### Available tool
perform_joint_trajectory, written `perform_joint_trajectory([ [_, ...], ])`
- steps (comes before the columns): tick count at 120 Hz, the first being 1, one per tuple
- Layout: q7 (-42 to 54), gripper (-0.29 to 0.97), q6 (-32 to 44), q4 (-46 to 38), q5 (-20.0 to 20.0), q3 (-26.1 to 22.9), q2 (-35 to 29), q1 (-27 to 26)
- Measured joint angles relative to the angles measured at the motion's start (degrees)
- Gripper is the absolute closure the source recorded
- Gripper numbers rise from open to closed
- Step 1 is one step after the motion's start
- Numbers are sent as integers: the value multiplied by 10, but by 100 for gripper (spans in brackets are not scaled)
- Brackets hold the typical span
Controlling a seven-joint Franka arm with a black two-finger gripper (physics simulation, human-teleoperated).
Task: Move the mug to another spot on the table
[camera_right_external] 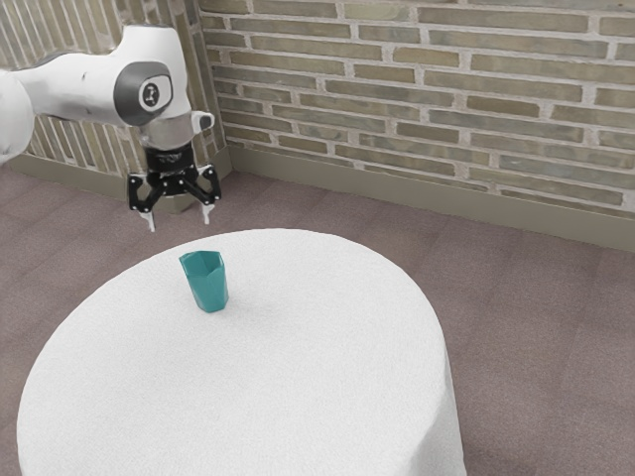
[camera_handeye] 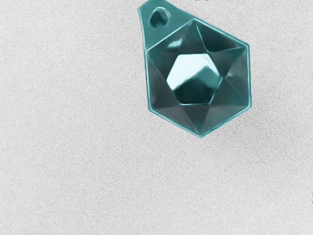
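Note:
A teal faceted mug (camera_right_external: 205, 281) stands upright on the round white table (camera_right_external: 298, 397), toward the table's far side at the exterior view's left. My gripper (camera_right_external: 178, 218) hangs open in the air above the mug, a little to the exterior view's left of it, with nothing between its fingers. Seen from above in the wrist view, the mug (camera_handeye: 198, 73) shows a hexagonal rim, an empty inside and a small tab handle with a round hole (camera_handeye: 159, 18).
A white cloth covers the table and drops over its edge (camera_right_external: 446, 377) at the exterior view's right. A brick wall (camera_right_external: 417, 89) rises behind, above a brown floor (camera_right_external: 536, 297).

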Motion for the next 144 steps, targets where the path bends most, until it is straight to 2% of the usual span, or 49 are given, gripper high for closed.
perform_joint_trajectory([
  [21, -108, 0, 40, 39, -25, 0, 76, 28],
  [64, -230, 0, 76, 74, -66, -1, 149, 66],
  [94, -249, 0, 81, 111, -75, -4, 192, 83],
  [120, -221, 0, 83, 114, -76, -4, 204, 89],
  [144, -195, 0, 83, 150, -78, -9, 237, 99],
])
